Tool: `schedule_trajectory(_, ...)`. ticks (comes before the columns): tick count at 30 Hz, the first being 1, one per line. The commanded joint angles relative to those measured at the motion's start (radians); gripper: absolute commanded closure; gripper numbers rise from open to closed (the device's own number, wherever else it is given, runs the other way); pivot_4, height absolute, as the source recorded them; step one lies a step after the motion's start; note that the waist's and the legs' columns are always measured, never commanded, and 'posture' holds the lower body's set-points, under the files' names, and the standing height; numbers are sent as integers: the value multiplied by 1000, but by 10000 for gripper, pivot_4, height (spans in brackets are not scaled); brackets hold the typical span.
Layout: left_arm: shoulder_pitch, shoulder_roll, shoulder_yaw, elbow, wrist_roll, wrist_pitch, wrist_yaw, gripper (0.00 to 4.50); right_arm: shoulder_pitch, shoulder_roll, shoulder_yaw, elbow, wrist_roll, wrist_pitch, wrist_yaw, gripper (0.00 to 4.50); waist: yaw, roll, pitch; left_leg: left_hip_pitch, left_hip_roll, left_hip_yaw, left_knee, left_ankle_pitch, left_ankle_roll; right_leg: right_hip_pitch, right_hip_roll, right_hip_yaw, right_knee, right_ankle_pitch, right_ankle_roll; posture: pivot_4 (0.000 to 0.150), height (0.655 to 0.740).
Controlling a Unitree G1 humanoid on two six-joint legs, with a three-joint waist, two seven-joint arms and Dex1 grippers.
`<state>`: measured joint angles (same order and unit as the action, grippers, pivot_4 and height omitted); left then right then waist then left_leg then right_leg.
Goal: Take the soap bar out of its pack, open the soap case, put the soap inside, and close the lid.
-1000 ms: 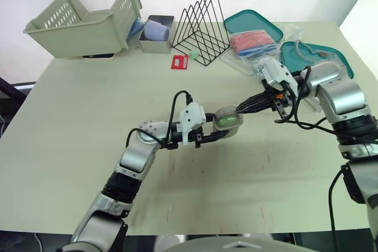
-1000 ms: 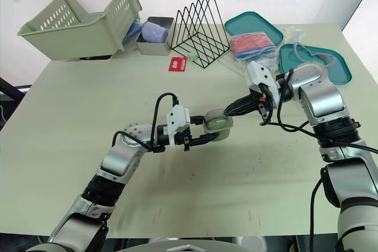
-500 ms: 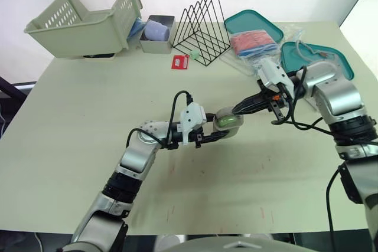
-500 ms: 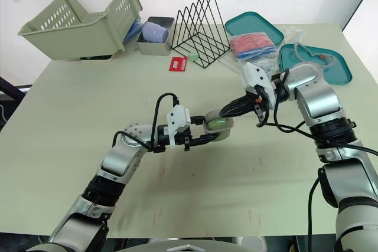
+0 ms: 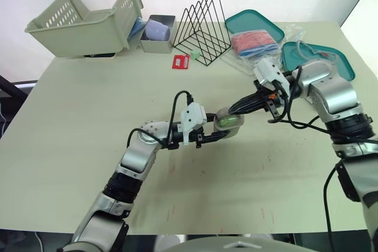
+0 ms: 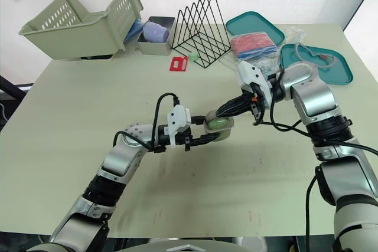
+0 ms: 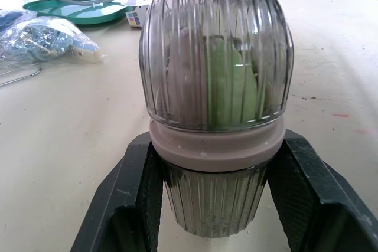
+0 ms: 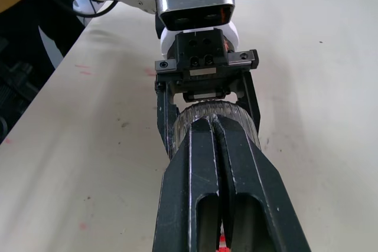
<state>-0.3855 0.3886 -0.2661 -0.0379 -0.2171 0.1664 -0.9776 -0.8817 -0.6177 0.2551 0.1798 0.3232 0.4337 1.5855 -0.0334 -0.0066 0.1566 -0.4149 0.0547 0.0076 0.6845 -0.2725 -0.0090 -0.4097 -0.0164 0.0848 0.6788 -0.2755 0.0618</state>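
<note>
Head camera: ribbed, smoky-clear soap case [image 5: 227,120] at mid-worktop [image 5: 88,116], lid closed, pale green soap [image 5: 224,123] visible through the wall. Clamped from both sides in the left tool [image 5: 223,130]; whether resting on the surface or held just above it, impossible to tell. Right tool [image 5: 233,110] reaching in from the opposite side, its two black fingers pressed together with nothing between them, tips meeting the case at the top of its domed lid. Along the far edge of the worktop, well apart from the action: a tipped slatted basket [image 5: 82,22], a black wire rack [image 5: 204,28], two teal trays [image 5: 254,23] and a clear bag [image 5: 255,44] with red contents.

Left wrist camera: case seen end-on between the two black fingers [image 7: 127,205], gripped just under its taupe band, domed lid seated on the band, green soap filling the dome.

Right wrist camera: shut fingers lying side by side over the ribbed case, the left tool gripping the case from the far side.
</note>
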Motion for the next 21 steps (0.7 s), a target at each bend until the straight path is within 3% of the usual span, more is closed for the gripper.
schedule_trajectory(1, -14, -6, 5, -36, -10, -18, -4, 25036, -52, -18, -63, 12, 40, 33, -11, 44502, 0, 0, 0, 0, 0, 0, 0, 0, 0, 0, 0, 0, 0, 0, 0, 1500, 7400)
schedule_trajectory(8, -12, -4, 4, -37, -9, -18, -5, 25036, -70, -61, -108, 74, 49, 65, -25, 44502, 2, 0, 0, 0, 0, 0, 0, 0, 0, 0, 0, 0, 0, 0, 0, 1500, 7400)
schedule_trajectory(21, -12, -5, 1, -42, -8, -18, -4, 25036, 23, -114, -29, 78, -57, -71, 8, 44502, 0, 0, 0, 0, 0, 0, 0, 0, 0, 0, 0, 0, 0, 0, 0, 1500, 7400)
